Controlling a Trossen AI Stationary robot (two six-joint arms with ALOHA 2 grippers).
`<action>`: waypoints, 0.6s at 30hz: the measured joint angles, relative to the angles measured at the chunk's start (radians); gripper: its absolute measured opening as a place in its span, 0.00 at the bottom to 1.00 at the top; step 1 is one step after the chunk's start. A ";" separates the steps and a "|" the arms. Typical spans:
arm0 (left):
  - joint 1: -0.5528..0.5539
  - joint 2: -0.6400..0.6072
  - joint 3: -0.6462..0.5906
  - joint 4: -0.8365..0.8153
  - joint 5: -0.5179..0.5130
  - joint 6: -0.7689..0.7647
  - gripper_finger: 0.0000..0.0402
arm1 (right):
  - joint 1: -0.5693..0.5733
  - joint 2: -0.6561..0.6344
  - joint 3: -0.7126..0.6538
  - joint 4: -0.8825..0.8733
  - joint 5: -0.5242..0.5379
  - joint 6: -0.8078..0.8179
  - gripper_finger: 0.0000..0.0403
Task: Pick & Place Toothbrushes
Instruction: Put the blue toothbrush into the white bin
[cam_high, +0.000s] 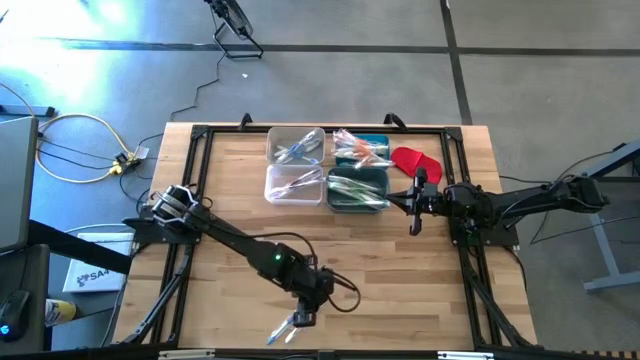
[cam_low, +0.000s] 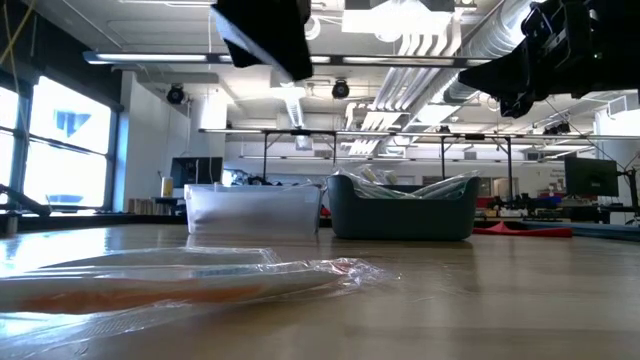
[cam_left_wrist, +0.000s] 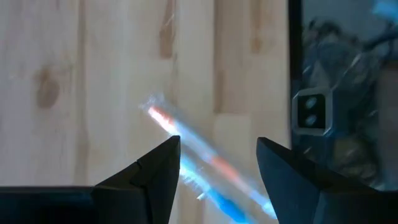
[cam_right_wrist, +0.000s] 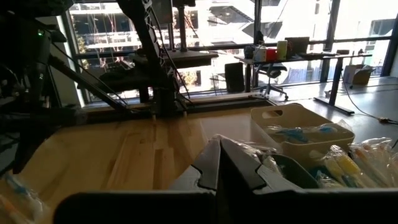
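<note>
The wooden tabletop (cam_high: 240, 220) carries four bins (cam_high: 328, 168) grouped at its far side, each stocked with wrapped toothbrushes, presumably so sorting is kept to one place. Two wrapped toothbrushes are seen lying apart near the front edge, where the left claw (cam_high: 300, 320) moves well above them with fingers spread wide, likely for a grasp. The right claw (cam_high: 415, 222) is parked shut beside the bins, clear of the work.

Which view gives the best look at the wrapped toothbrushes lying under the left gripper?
Left wrist view: the toothbrushes lie on bare wood between the open left gripper. The low view shows their wrappers close but edge-on. The high view shows them small. They show at the lower left corner of the right wrist view.
</note>
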 joint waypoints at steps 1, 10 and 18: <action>0.000 0.000 0.000 0.019 0.000 -0.026 0.52 | 0.000 0.000 0.000 0.000 0.000 0.000 0.01; 0.000 0.000 0.000 0.199 -0.024 -0.029 0.52 | 0.000 0.000 0.000 0.000 0.001 -0.002 0.01; 0.000 0.000 0.000 0.279 -0.026 -0.032 0.52 | 0.000 0.000 0.000 0.000 0.001 -0.005 0.01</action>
